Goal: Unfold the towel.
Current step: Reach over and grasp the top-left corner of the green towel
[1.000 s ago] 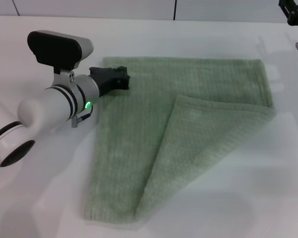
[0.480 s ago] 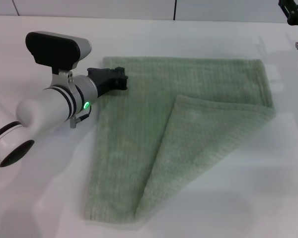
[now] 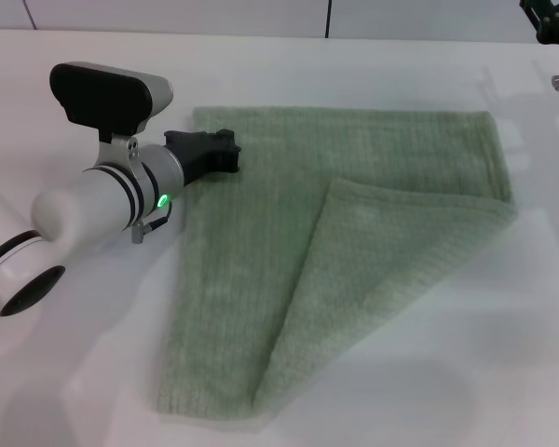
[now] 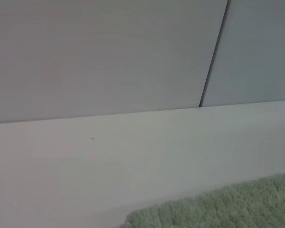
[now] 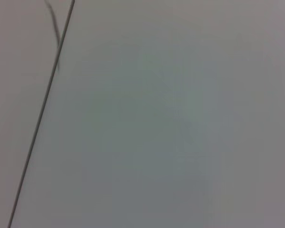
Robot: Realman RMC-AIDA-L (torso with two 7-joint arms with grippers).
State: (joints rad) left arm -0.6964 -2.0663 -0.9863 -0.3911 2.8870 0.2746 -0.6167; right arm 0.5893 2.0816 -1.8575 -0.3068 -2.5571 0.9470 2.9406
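The towel [image 3: 345, 261] lies flat on the white tabletop [image 3: 466, 372], its near-right corner folded over toward the middle so that a triangular flap covers the near right part, its tip pointing far-left near the centre. My left hand [image 3: 225, 149] sits low at the towel's far-left corner, just at or over the hem; from the head view I cannot tell whether the fingers are spread or closed, and my left wrist view shows only a strip of towel edge [image 4: 218, 209] and the bare tabletop beyond it. Compared with a second ago, my left hand has sunk very slightly but has not shifted sideways; the towel itself has not moved, and the flap lies just as it did. I judge this means no grip has carried any cloth along, so the unfolding is not yet done: the flap still has to be drawn back toward the near right. My right hand [image 3: 552, 19] is parked at the far right, well apart from the towel, only partly in view.
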